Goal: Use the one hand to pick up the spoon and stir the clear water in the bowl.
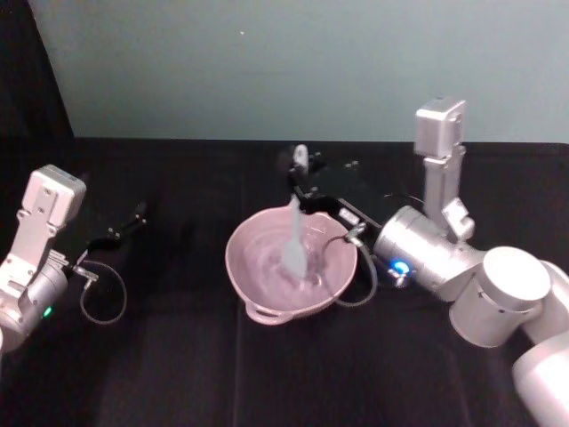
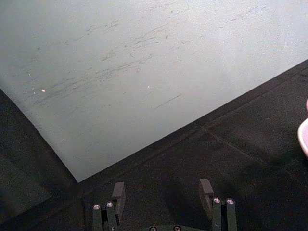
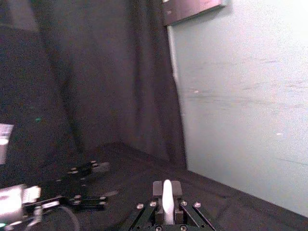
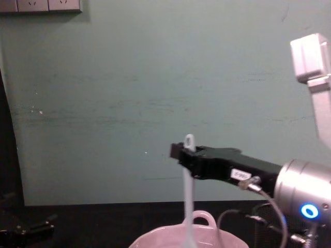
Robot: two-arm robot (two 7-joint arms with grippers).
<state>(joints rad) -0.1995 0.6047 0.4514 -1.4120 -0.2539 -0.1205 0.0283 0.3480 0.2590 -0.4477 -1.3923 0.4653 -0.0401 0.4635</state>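
The right arm's black boxy two-finger gripper (image 1: 300, 181) clamps the long white plastic spoon (image 1: 293, 242) near its holed tip. The paddle hangs straight below the gripper, in the clear water (image 1: 280, 271) of the pale pink glossy ceramic bowl (image 1: 242, 267). Stir in small circles, keeping the blade off the wall. The grey cable loop (image 1: 372, 280) crossing the rim on the arm's side of the spoon could snag. The left gripper (image 2: 162, 191), fingers spread, is parked well apart.

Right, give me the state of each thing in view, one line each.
Right gripper: shut on the spoon's handle, above the bowl.
Spoon: upright, blade down inside the bowl.
Bowl: upright, spoon blade in it.
Water: in the bowl; level too faint to tell.
Left gripper: open, empty, off to the left.
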